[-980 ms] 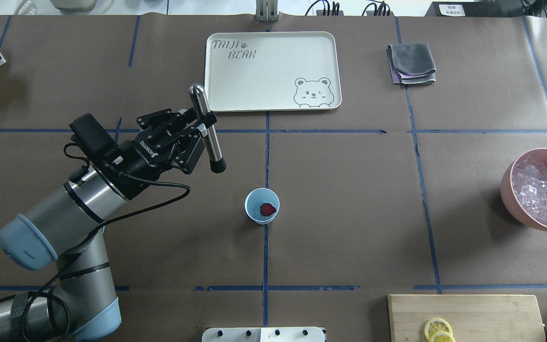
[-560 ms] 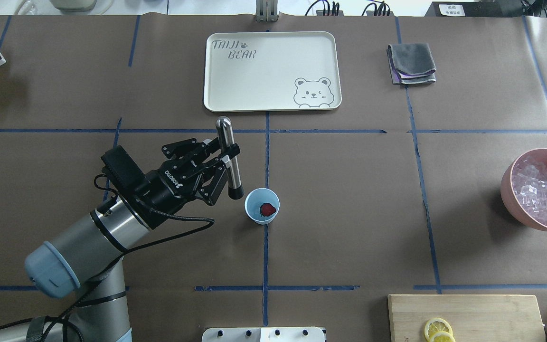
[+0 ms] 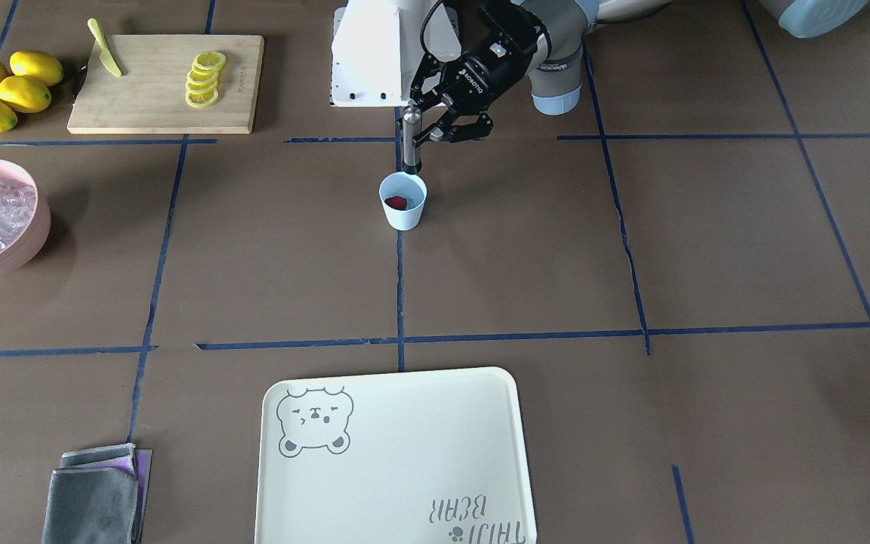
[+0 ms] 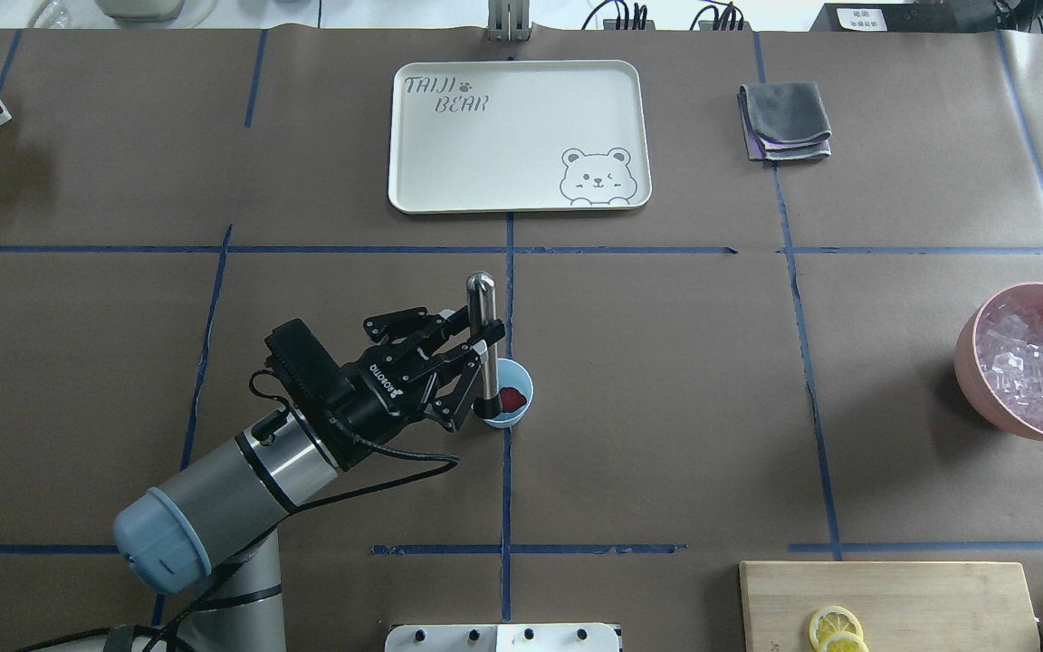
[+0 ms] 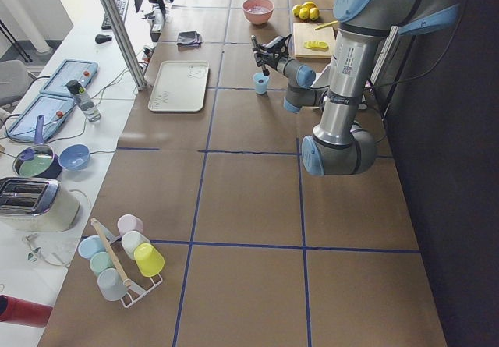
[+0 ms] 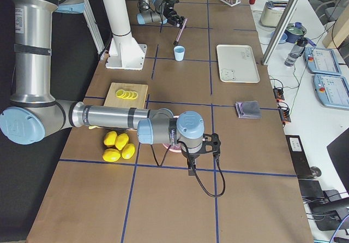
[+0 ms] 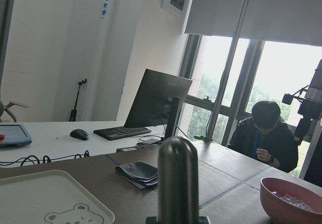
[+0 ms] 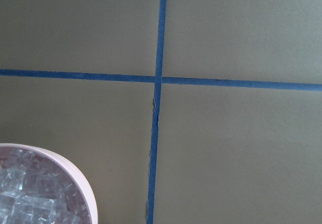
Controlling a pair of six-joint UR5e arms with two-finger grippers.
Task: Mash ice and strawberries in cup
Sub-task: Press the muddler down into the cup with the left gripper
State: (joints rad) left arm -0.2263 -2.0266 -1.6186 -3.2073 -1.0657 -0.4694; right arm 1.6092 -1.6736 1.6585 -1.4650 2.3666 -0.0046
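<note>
1. One arm, the robot's left, reaches in over the middle of the table. Its left gripper is closed tight on a shiny metal masher.
2. You can see the masher standing almost straight up, with its round top up and its dark end down.
3. That dark end hangs over the cup's mouth, on the robot's left side of it. From the side views it looks just above the rim, not down inside.
4. Look for the cup in the middle of the table. It stands upright on a blue tape line.
5. One strawberry lies at the bottom of the cup, apart from the masher.
6. All the ice you can see is piled in a pink bowl at the right end of the table, well apart from the cup.
7. Your right gripper hangs near that bowl. It is wide open.
8. Past the cup, on the far side, lies a pale tray with a bear on it. A folded grey cloth lies to its right.
9. Near you on the right is a wooden board with lemon slices on it.
</note>
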